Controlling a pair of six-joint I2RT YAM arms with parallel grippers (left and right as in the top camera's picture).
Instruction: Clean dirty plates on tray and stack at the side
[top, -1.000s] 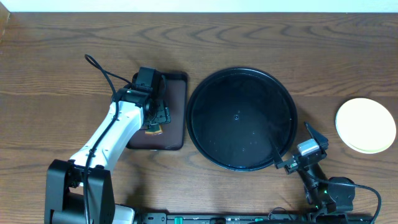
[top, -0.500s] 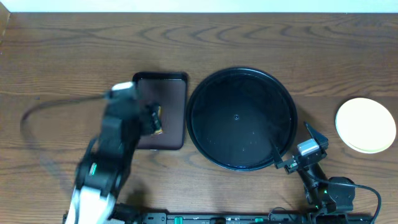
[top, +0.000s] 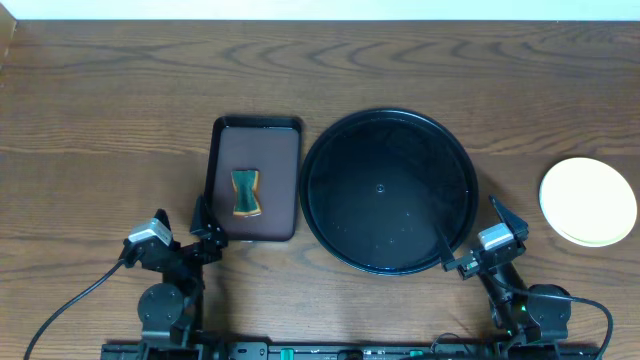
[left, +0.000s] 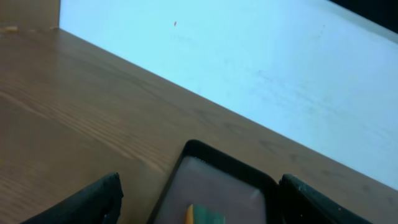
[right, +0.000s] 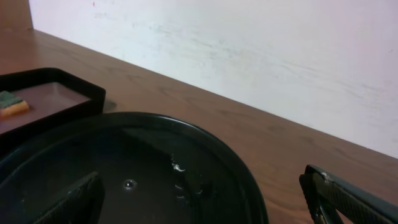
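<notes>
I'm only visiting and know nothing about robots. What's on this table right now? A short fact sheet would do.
Round black tray: no plates on it
Plates: stacked on the bare tabletop at far right, pale yellow on top; count unclear
Sponge: lying in the small rectangular tray
Left gripper: open, holding nothing
Right gripper: open, holding nothing, at the round tray's near rim

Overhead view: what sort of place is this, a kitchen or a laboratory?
Probably a robot test bench, not a kitchen: a wood-grain table against a plain white wall, left arm and right arm at its near edge, a sponge on a small tray.
</notes>
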